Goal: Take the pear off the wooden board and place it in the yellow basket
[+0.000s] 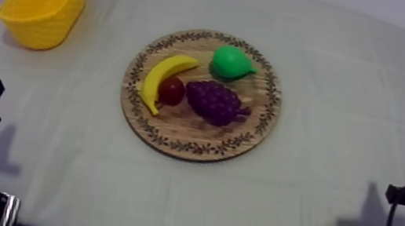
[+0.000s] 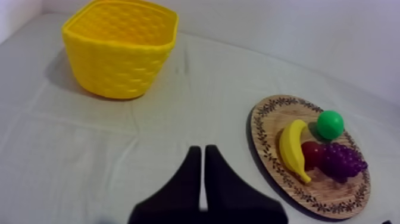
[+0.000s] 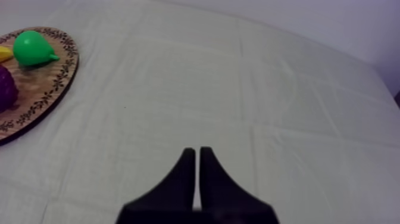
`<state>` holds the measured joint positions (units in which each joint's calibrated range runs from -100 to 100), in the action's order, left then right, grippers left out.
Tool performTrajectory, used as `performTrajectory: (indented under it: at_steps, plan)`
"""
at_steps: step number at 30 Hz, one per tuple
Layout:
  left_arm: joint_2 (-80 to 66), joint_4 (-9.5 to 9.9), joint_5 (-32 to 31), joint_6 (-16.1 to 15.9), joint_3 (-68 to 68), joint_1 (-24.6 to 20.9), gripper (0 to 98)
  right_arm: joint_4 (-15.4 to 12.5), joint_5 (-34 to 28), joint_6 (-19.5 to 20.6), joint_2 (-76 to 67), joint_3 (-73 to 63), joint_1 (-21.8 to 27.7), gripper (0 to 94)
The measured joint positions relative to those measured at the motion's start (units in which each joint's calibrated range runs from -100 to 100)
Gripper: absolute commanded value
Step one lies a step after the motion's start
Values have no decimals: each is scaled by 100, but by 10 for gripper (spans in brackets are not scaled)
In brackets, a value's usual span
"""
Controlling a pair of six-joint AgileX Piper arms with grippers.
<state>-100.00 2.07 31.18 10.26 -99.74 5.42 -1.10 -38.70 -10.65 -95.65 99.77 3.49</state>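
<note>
Pear (image 1: 232, 62) on the far right part of the round wooden board (image 1: 169, 139), lying on its side, just beside the bunch of grapes (image 1: 216, 101). Banana (image 1: 162, 80) and small red fruit (image 1: 171, 90) on the left part. Yellow basket (image 1: 43, 3) well apart, at the far left corner of the tabletop (image 1: 318, 199).

Left claw (image 2: 202, 149) closed to a narrow wedge, holding nothing, raised at its own side. Right claw (image 3: 197, 152) the same, with nothing held.

Probably no step begun yet. Possible trouble:
- Smooth round pear, likely to slip or roll away if pinched off-centre.
- Grapes very close, easy to knock with a finger coming down on that side.
- Long carry to the basket, so some danger of a drop before the rim with a weak grip.
</note>
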Motion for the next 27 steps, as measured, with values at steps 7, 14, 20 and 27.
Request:
performTrajectory:
  at_steps: [7, 14, 20, 27]
  plan:
    - [0, 0, 0, 0, 0, 0, 1, 0, 0, 0, 0, 0, 0, 4]
    - [0, 0, 0, -8, 0, 0, 1, 0, 0, 6, 0, 0, 0, 4]
    - [0, 0, 27, 99, 0, 0, 1, 0, 0, 3, 0, 0, 0, 4]
    - [49, 6, 346, -56, 109, -11, 1, 0, 0, -3, 0, 0, 0, 4]
